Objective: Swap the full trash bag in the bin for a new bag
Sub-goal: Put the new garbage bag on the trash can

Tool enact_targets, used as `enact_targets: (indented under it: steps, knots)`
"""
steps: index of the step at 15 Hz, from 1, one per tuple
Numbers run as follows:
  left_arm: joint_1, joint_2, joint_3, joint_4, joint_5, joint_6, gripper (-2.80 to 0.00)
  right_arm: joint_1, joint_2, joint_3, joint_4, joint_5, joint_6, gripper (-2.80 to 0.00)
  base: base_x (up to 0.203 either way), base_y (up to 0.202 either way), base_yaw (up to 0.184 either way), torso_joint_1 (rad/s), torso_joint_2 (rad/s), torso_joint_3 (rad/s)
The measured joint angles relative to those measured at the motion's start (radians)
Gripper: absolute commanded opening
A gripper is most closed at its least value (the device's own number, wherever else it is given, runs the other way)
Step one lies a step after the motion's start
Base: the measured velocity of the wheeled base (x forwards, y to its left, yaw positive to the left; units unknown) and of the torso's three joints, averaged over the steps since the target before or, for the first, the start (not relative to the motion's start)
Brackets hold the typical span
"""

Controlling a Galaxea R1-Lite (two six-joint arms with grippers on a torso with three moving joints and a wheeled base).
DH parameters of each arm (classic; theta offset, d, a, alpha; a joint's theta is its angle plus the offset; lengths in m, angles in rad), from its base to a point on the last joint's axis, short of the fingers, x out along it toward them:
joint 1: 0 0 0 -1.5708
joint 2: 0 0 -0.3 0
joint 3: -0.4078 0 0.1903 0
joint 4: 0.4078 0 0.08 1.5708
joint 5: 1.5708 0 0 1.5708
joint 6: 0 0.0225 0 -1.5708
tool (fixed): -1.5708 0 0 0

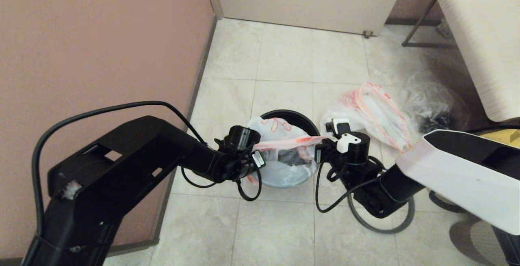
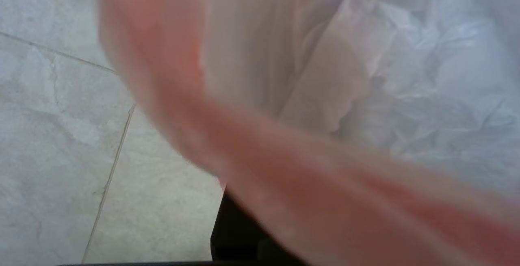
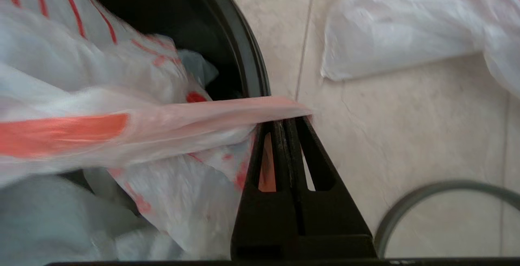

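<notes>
- Stretching the new bag (image 1: 284,142) between both arms over the bin (image 1: 302,117) is where I judge the job to stand: the old one is out, the fresh one is only half fitted.
- My right gripper (image 3: 284,122) has its fingers pressed together on the bag's orange edge; in the right wrist view the film comes out from between the tips in a taut strip. In the head view it sits at about 3 o'clock of the bin's mouth, just beside the rim.
- My left gripper (image 1: 254,158) is at about 9 o'clock of the bin, against the other end of that strip. Plastic fills the left wrist view, so I cannot tell how its fingers stand.
- Between the two, the bag sags into the bin; its lettered side lies against the far wall, and the lower part spills over the near rim at 6 o'clock.
- Done, as far as I can see: the full bag (image 1: 375,109) lies on the floor at about 2 o'clock of the bin, clear of it.
- The grey hoop (image 1: 382,225) lies on the floor under my right arm, at about 4 o'clock.
- Left, in my judgement: spread the mouth all round the rim, push the slack down, and set the hoop back on.
</notes>
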Motion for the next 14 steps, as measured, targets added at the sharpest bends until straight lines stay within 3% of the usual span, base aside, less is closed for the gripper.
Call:
enact_targets:
  steps: [9,12,14]
  knots:
    - [-0.013,0.002,0.008,0.004,-0.023,0.003,-2.80,-0.010,0.009,-0.185,0.156,0.024,-0.002,-2.80,0.000,0.000,0.000,0.000,0.00,0.000]
    - [-0.015,0.003,0.007,0.004,-0.029,0.003,-2.80,-0.004,-0.003,-0.181,0.162,0.028,0.004,-2.80,0.000,0.000,0.000,0.000,0.00,0.000]
    - [-0.016,0.003,0.003,0.004,-0.029,0.002,-2.80,0.004,-0.048,-0.104,0.159,0.028,0.025,-2.80,0.000,0.000,0.000,0.000,0.00,0.000]
